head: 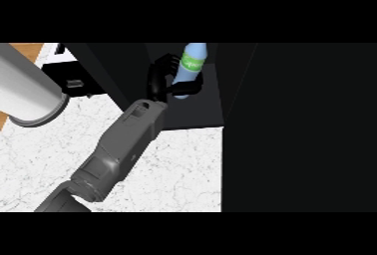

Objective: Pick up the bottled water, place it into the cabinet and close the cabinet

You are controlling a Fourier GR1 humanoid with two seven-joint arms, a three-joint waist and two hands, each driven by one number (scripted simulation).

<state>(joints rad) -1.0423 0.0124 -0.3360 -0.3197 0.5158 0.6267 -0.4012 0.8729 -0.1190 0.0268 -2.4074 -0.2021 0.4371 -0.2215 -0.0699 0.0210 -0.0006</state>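
Inside cabinet, robot hand curled round bottled water, grasping it.

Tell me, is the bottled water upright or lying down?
Nearly upright: the bottled water stands tilted slightly right, held inside the dark cabinet by the hand.

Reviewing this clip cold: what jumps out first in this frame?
The pale blue water bottle with its green label stands out, held up at the top centre by a black hand curled round it, inside the dark cabinet. The grey forearm runs diagonally up from the lower left across the white marbled counter. A large pale cylinder fills the upper left.
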